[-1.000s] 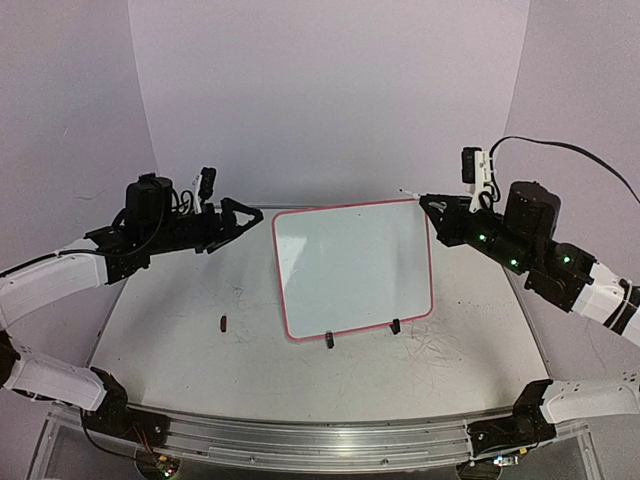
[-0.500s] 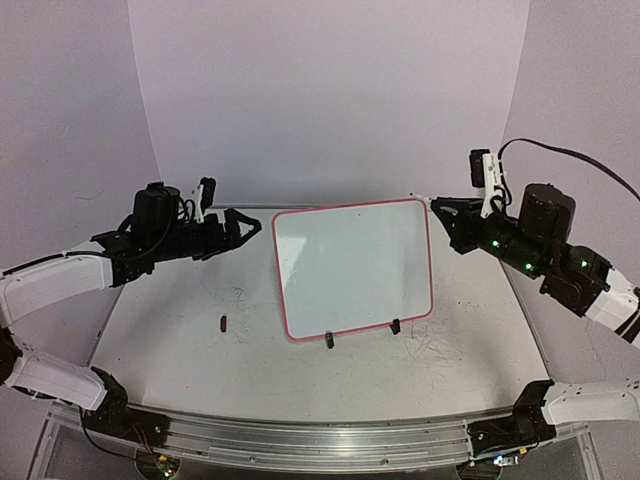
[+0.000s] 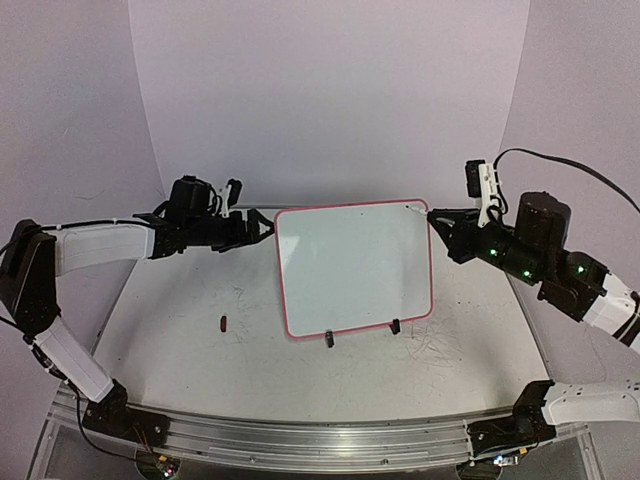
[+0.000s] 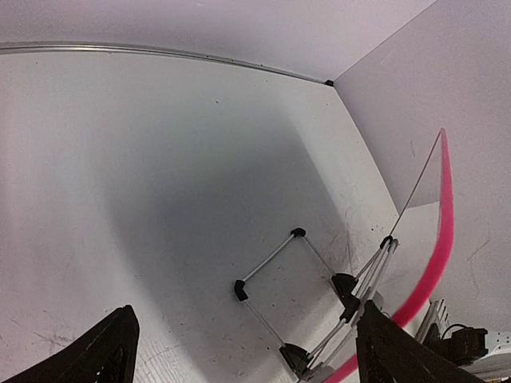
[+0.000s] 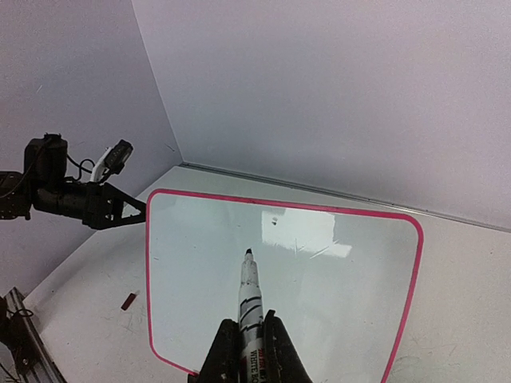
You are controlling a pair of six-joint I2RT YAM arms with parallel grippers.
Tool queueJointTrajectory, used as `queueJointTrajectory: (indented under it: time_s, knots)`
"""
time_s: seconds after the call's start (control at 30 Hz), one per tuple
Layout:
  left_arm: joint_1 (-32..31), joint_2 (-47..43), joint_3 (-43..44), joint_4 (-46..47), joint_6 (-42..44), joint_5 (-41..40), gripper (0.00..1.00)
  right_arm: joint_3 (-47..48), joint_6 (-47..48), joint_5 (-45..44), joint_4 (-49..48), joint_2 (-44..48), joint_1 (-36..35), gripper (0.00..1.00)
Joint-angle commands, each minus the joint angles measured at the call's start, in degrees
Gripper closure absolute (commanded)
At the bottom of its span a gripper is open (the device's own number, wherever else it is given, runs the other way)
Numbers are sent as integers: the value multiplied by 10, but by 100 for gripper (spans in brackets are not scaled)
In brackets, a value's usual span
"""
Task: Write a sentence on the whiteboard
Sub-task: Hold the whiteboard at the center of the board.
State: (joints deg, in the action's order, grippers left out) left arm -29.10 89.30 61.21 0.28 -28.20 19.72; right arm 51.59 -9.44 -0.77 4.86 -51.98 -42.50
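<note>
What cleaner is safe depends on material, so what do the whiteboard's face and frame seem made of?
The whiteboard's face looks like a smooth, glossy white coated sheet, perhaps melamine or painted steel: it mirrors a bright glare patch. The frame looks like moulded pink-red plastic, given its rounded corners and even colour.

left gripper (image 4: 245, 321) spread wide, facing the pink-framed edge of the whiteboard (image 4: 444, 223).

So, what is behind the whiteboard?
Behind the whiteboard, a thin wire stand with black caps rests on the table, seen from the left wrist. In the top view the whiteboard covers it.
</note>
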Motion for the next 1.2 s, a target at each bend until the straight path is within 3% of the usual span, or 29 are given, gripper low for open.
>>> queueJointTrajectory:
  time_s: [0.0, 0.23, 0.4, 0.53, 0.6, 0.73, 0.8, 0.93, 1.17]
  knots:
    - [-1, 15, 28, 57, 40, 42, 6, 5, -15, 21, -12, -9, 0, 100]
    - [-1, 1, 0, 92, 66, 94, 17, 28, -13, 31, -15, -42, 0, 100]
    - [2, -75, -35, 54, 71, -40, 14, 30, -13, 32, -20, -51, 0, 100]
    - [20, -115, -64, 44, 61, -59, 10, 27, -13, 33, -24, -55, 0, 100]
    - [25, -126, -72, 51, 52, -30, 9, 27, -13, 36, -26, -60, 0, 100]
    - [25, -119, -88, 131, 22, 137, 10, 30, -10, 48, -32, -76, 0, 100]
    - [25, -105, -87, 159, 6, 176, 11, 32, -6, 56, -37, -86, 0, 100]
    - [25, -59, -61, 163, 1, 237, 18, 37, 0, 75, -44, -100, 0, 100]
    - [26, 15, -17, 163, -2, 276, 32, 26, -1, 82, -77, -99, -4, 100]
